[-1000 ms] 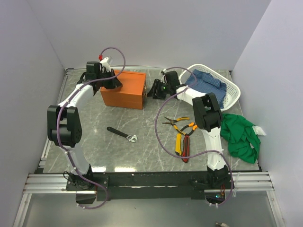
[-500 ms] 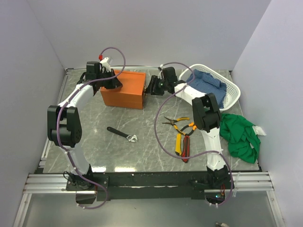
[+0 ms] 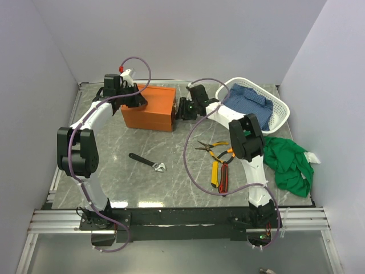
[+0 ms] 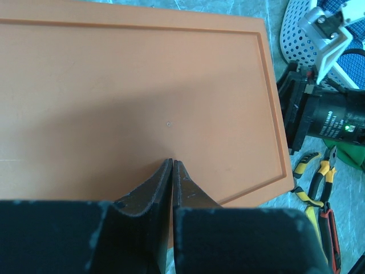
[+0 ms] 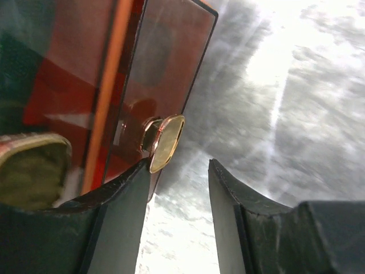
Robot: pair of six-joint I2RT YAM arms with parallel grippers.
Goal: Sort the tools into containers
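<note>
The orange box [image 3: 149, 108] stands at the back left with its lid on; the lid fills the left wrist view [image 4: 142, 85]. My left gripper [image 3: 134, 98] is shut and empty, its tips [image 4: 172, 161] just over the lid. My right gripper [image 3: 181, 108] is open at the box's right end [image 5: 159, 68]. A small brass knob [image 5: 166, 142] on that end sits at its left fingertip [image 5: 145, 171], not between the jaws [image 5: 179, 165]. On the table lie a black wrench [image 3: 147, 162], orange-handled pliers [image 3: 217, 149], a yellow knife [image 3: 215, 174] and a red-black knife [image 3: 224, 178]. No screwdrivers show.
A white perforated basket [image 3: 276, 114] holding a blue cloth [image 3: 248, 100] stands at the back right. A green cloth [image 3: 291, 162] lies at the right edge. Grey walls close in the table on three sides.
My right gripper has turned a little at the right end of the orange box. The left arm and the tools have not moved.
</note>
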